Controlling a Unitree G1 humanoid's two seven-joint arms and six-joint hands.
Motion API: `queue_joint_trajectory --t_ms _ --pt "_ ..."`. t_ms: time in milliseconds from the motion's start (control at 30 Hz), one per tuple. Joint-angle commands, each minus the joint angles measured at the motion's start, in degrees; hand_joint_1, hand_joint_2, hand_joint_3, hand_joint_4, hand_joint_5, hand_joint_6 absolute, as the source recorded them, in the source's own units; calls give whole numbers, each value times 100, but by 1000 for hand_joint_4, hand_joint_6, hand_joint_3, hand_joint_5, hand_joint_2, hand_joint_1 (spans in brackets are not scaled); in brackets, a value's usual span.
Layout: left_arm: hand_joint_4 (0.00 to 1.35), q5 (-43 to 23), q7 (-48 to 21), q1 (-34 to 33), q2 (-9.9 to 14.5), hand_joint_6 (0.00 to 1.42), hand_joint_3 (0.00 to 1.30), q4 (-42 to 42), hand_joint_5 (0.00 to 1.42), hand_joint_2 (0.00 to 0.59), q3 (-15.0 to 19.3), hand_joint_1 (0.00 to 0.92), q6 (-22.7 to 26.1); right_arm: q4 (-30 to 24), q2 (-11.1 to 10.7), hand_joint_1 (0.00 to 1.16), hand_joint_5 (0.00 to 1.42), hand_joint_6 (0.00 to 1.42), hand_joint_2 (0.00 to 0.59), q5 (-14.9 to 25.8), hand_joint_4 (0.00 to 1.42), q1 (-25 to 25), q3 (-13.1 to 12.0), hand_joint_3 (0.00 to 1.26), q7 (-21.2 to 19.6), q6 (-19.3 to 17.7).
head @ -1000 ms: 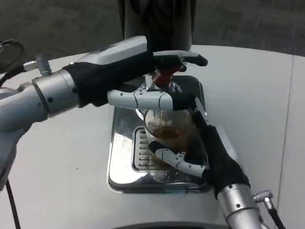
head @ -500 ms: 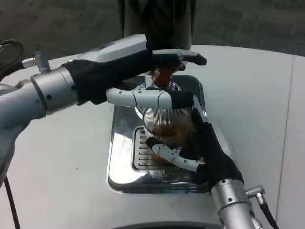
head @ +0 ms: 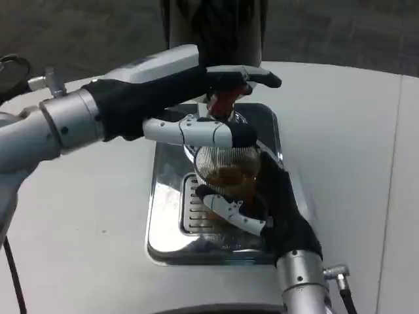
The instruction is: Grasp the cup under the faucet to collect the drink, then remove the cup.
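Head view: right hand (head: 265, 203) grips the cup (head: 226, 171), now shifted slightly left above the drip tray (head: 163, 222), drink inside. Left hand (head: 216, 108) still closes on the faucet lever (head: 222, 98); removal appears under way.

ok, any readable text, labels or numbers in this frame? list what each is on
None readable. No lettering shows on the cup, the drip tray, the red tap handle or the dark dispenser. The left hand and right hand carry no legible markings either.
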Motion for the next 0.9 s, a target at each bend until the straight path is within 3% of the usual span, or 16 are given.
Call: queue_joint_trajectory --t_ms 33,200,400,600,900 --pt "83 106 -114 79 139 140 152 136 145 117 -24 0 -59 28 216 810 368 284 240 -113 409 -15 159 301 -191 -160" --pt "85 -58 50 168 107 155 132 120 156 107 182 0 -142 81 294 820 434 366 244 -120 486 28 181 387 -473 -222" --pt "57 -573 639 139 -208 173 57 87 190 93 856 0 -178 100 351 838 576 441 256 -137 615 63 247 494 -857 -235" --pt "121 -853 874 -20 -391 217 102 -23 244 85 1170 0 -199 -50 311 839 665 494 248 -168 697 186 291 567 -1070 -233" --pt "200 -1184 1075 163 -397 269 161 -564 298 84 1623 0 -58 -376 241 845 749 555 236 -217 755 382 276 630 -1220 -219"
